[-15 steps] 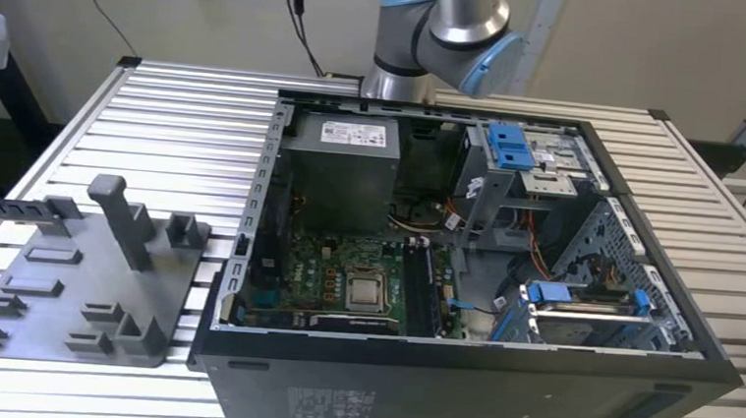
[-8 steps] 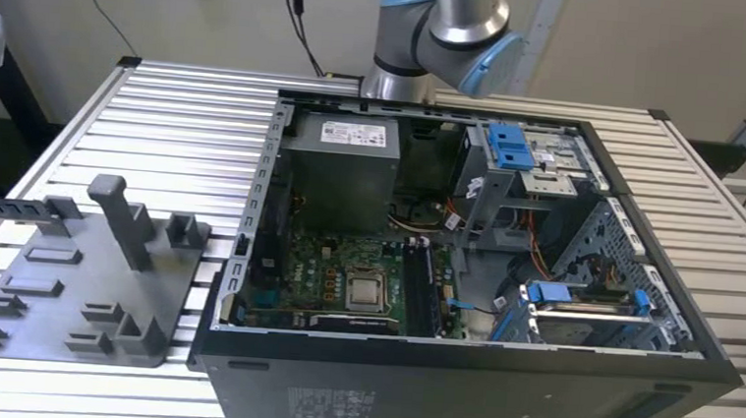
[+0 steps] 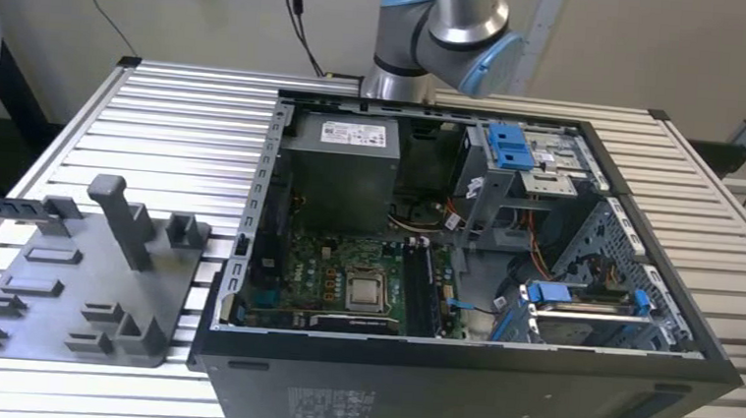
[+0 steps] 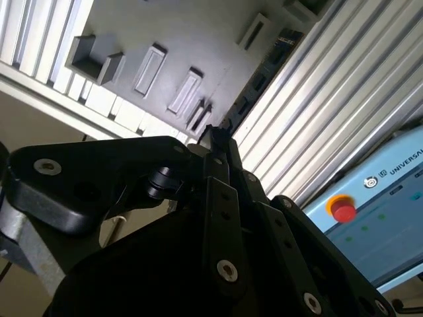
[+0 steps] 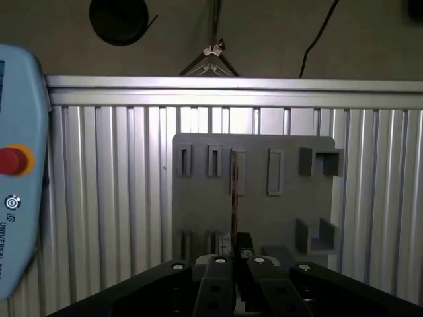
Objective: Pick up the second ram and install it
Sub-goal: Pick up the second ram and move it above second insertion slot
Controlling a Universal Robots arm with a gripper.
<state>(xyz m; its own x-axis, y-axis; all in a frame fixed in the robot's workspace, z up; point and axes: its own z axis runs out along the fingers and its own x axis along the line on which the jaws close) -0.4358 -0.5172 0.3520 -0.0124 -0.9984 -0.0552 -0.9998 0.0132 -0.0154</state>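
In the first wrist view the second ram (image 5: 233,191) shows edge-on as a thin dark strip. It reaches out from my gripper (image 5: 234,249), which is shut on its near end. The stick hangs well above the grey holder tray (image 5: 198,198), over the tray's middle row of slots. In the second wrist view the same stick (image 4: 248,96) runs away from the closed fingertips of the gripper (image 4: 215,135). The open computer case (image 3: 468,364) lies on the table in the exterior view, with its motherboard (image 3: 341,281) and memory slots (image 3: 421,289) exposed.
The holder tray (image 3: 64,296) with its upright posts sits at the exterior view's left of the case, on the slatted aluminium table (image 3: 182,127). A pale blue pendant (image 4: 370,211) with a red button lies on the table. The arm's joints (image 3: 445,27) rise behind the case.
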